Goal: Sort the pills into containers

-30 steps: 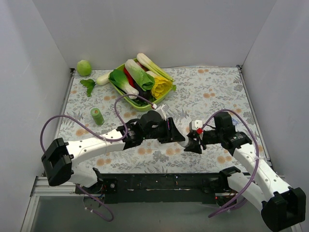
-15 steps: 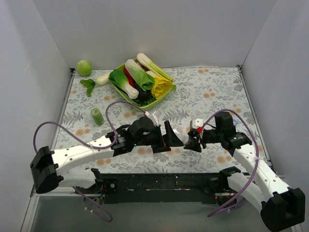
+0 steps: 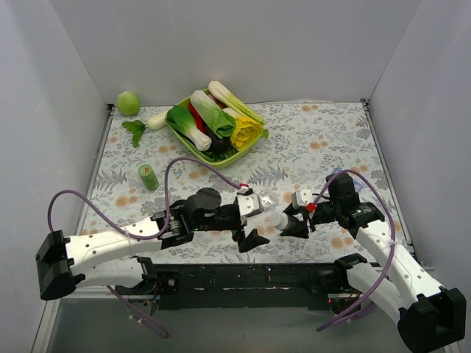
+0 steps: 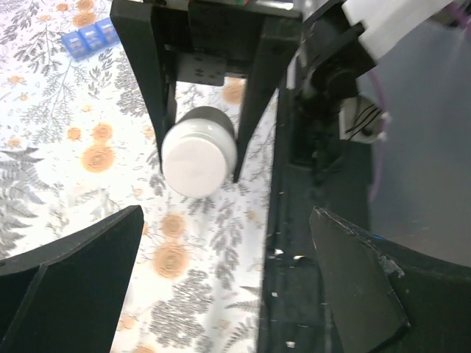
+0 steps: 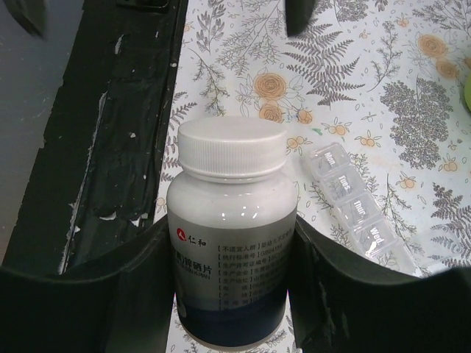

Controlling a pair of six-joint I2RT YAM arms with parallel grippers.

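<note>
One clear organiser (image 5: 352, 208), four lidded cells visible, contents indiscernible, lies near one white-capped bottle (image 5: 232, 209) clamped by the right gripper (image 5: 232, 243); left gripper (image 4: 226, 217) spread wide.

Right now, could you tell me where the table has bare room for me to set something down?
The back right of the table, between the vegetable tray and the right wall, is bare. The front centre is crowded: the open left gripper, the right gripper holding the white bottle, and the clear pill organiser beside it.
</note>
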